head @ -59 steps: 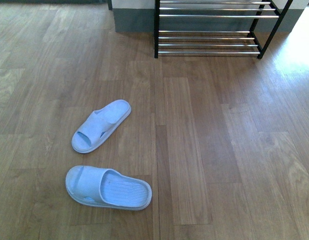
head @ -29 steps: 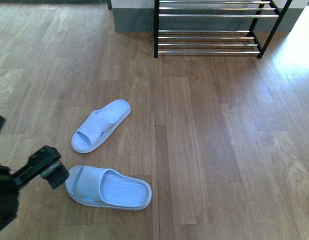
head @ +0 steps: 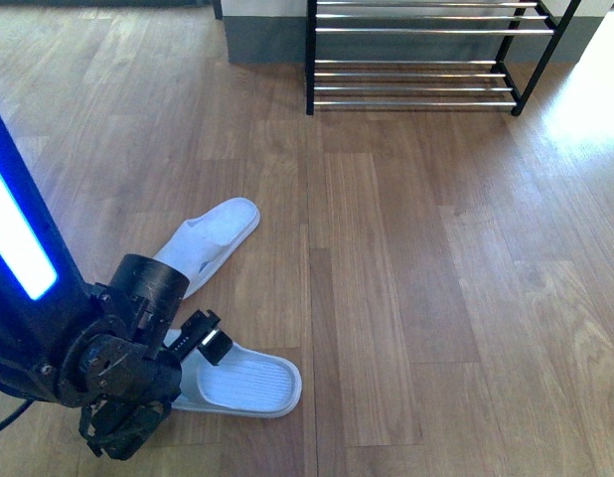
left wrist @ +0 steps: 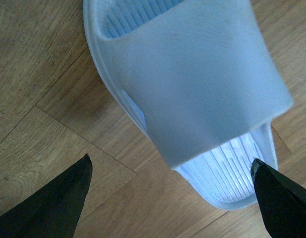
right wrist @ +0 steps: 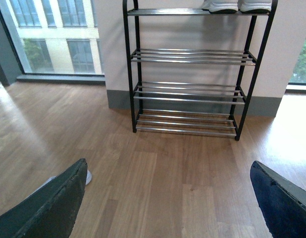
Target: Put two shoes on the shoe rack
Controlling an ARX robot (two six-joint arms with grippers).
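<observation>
Near slipper (head: pixel 252 378) long axis left-right, heel right; far slipper (head: pixel 223 224) diagonal

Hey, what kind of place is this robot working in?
Probably a home or apartment entryway: a tall shoe rack against the wall, two light-blue slippers on the wood-plank floor, and large windows facing another building.

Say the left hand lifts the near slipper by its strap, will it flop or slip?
Probably light: the near slipper looks like moulded plastic. The strap holds its arch, so likely springy, not floppy. Its smooth surface might slip.
</observation>
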